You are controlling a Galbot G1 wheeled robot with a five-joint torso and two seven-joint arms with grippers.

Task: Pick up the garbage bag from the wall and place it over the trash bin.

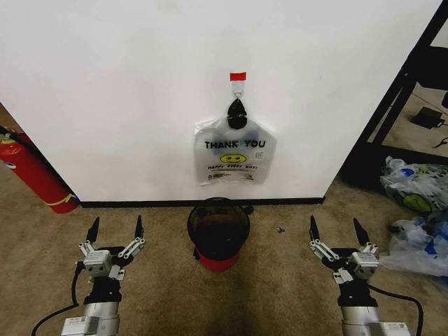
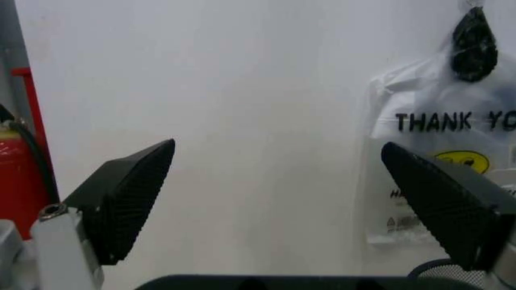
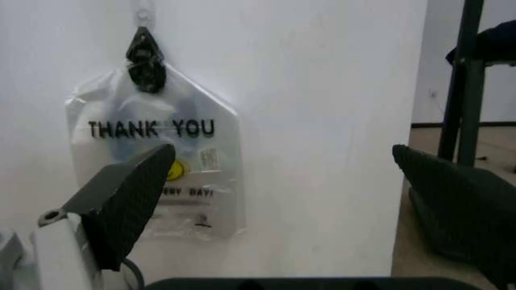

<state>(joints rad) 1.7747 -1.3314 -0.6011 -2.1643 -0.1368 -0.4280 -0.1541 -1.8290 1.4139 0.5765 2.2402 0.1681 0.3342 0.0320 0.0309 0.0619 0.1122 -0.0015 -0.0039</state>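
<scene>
**Bag on hook, both grippers raised and open**

I saw the bag (image 1: 234,152) hanging flat on the wall (image 1: 126,84) from the hook (image 1: 238,89) under red tape (image 1: 238,75), a black clip (image 1: 236,114) pinching its top. "THANK YOU" and a yellow smiley faced me. The bin (image 1: 218,233) stood on carpet directly below the bag, near the baseboard (image 1: 140,204). My left gripper (image 1: 115,229) was raised, left of the bin, fingers (image 2: 121,202) spread apart, holding nothing. My right gripper (image 1: 339,229) sat right of the bin, fingers (image 3: 125,202) also apart. Extinguisher (image 1: 31,175) leaned far left; more bags (image 1: 416,210) lay far right.
</scene>
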